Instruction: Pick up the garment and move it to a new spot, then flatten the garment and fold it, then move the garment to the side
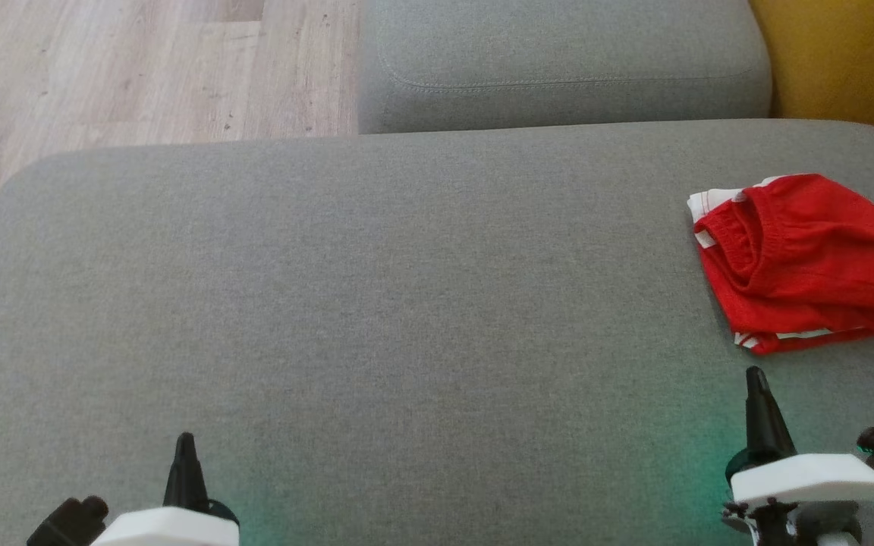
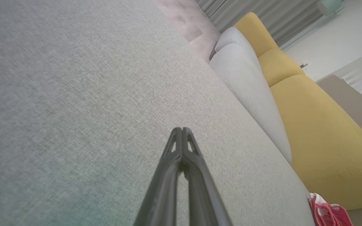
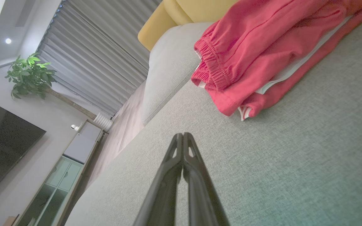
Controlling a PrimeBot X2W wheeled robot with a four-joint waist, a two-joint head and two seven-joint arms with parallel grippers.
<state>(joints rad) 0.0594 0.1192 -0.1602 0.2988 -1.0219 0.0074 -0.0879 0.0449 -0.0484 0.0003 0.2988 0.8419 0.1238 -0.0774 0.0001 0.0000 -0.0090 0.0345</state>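
Left gripper (image 1: 185, 441) sits at 7 o'clock in the head view, fingers pressed together and holding nothing. Our right gripper (image 1: 757, 377) stands at 5 o'clock, likewise pinched together and empty. Our red cloth garment with white trim (image 1: 809, 258) lies at 3 o'clock on the broad grey woven seat cushion (image 1: 407, 303), layered in a compact bundle, near the right gripper's tips but apart from them. We judge it folded and set at the side, so little or nothing seems left, though we cannot tell how neat the fold is. Bare cushion runs free from centre to 9 o'clock. Its far edge lies at 12, with pale wooden floor (image 1: 103, 68) at 11 and a second grey cushion (image 1: 558, 68) beyond.

In the left wrist view, our closed fingers hover over bare fabric. The garment (image 2: 325, 215) peeks in at 5 o'clock, close to the cushion's edge, beside a mustard-yellow cushion (image 2: 319, 135).

In the right wrist view, the garment (image 3: 262, 47) lies at 1 o'clock, elastic waistband towards us, with open fabric between it and the closed tips.
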